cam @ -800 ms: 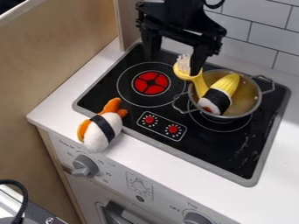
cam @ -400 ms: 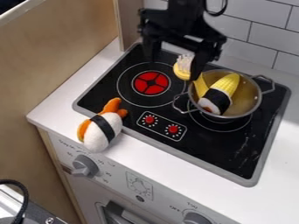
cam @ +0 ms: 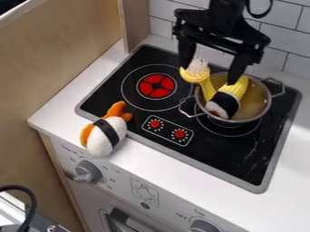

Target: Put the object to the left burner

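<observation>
1. One step is in hand, as judged: approach before grasp. Your jaws (cam: 209,75) stand spread above the rear of the pot (cam: 260,97), pinching nothing.
2. Confirm the target. The task sentence names no object; the yellow brush (cam: 196,74) and the corn (cam: 241,86) are the likeliest candidates, both close to the jaws.
3. Note positions. The brush handle lies in the pot, its head projecting past the rim; the corn lies inside with a black-banded roll (cam: 223,105).
4. Next, align over the chosen object, lower, close, then lift clear of the rim and set it on the left burner (cam: 156,86).
5. Note appearance. The brush has pale, upright bristles and a rounded yellow head; the corn is bright yellow with a kernel-textured surface.
</observation>
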You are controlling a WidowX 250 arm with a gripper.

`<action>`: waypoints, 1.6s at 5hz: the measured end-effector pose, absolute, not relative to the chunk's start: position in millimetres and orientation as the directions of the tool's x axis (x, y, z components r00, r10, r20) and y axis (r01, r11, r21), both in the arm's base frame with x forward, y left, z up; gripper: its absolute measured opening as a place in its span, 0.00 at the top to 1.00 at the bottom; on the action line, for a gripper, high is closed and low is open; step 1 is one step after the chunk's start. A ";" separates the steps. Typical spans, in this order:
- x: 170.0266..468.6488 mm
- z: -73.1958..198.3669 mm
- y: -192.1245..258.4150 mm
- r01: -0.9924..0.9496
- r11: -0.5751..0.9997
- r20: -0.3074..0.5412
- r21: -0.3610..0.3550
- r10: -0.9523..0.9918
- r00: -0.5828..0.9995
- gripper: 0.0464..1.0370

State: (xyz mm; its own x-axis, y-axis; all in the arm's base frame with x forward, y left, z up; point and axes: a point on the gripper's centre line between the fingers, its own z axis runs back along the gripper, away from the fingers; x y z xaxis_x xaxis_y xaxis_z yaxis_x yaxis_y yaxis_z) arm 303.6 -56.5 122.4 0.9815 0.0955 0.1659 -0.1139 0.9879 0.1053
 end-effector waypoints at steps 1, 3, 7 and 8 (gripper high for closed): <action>307.7 117.4 -64.0 -0.108 0.988 0.187 0.115 0.085 0.979 0.04; 307.3 98.4 -81.6 -0.140 0.980 0.208 0.142 0.109 0.972 0.04; 304.4 76.8 -89.4 -0.139 0.980 0.289 0.143 0.093 0.953 0.04; 307.7 69.1 -85.9 -0.137 0.981 0.299 0.139 0.091 0.950 0.04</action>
State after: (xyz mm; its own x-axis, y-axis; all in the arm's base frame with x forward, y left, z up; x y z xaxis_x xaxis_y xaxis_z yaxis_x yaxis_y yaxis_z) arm 307.7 -85.9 69.1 0.9500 0.0907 0.2987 -0.1373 0.9808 0.1387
